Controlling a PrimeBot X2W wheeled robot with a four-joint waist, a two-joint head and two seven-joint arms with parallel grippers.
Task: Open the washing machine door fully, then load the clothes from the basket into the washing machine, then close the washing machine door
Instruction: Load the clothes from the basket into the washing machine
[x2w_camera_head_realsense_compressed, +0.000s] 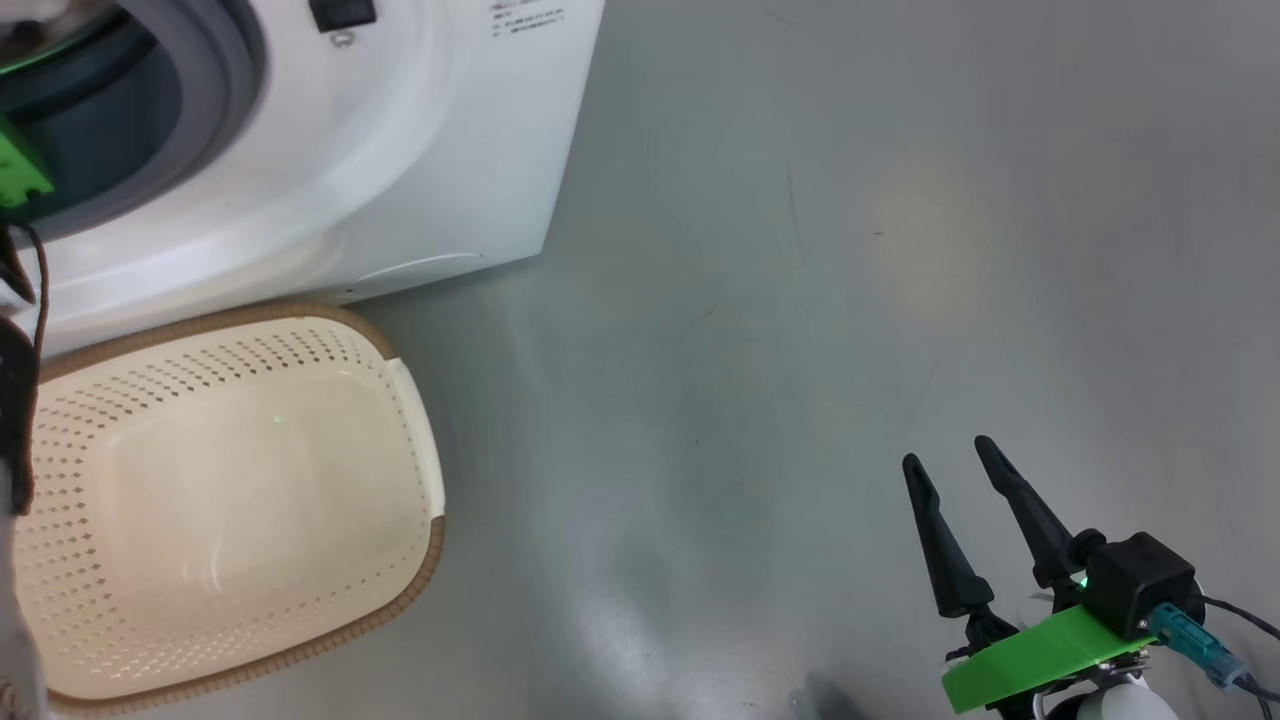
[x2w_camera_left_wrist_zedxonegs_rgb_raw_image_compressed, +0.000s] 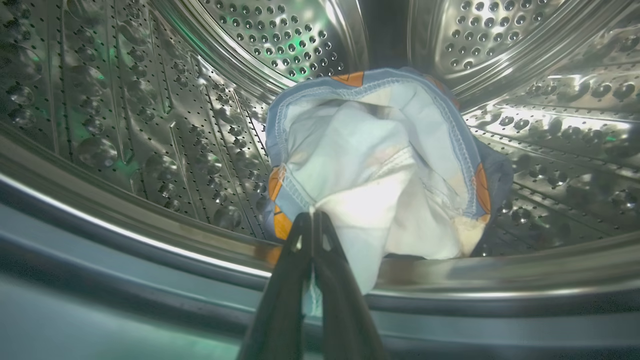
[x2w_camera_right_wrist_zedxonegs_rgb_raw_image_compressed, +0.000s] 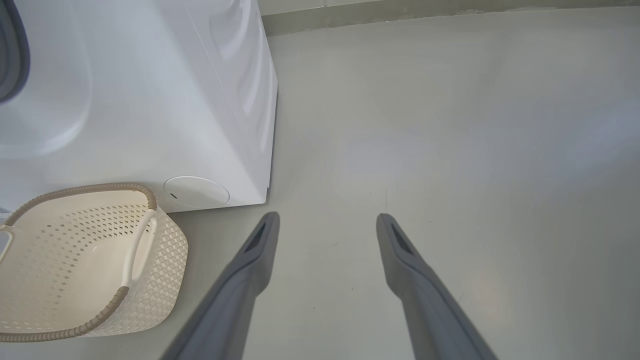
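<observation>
steel drum behind crumpled blue clothes

Left end effector has its fingers pressed together, pinching the clothes at its tips. Right end effector is spread wide, holding nothing.

Just past the left gripper the clothes bunch up; I can't tell how many pieces, and its fingers cover the fold they pinch. Well left of the right gripper the basket is cut off at its far side, and the print on the washing machine is too small to read.
</observation>
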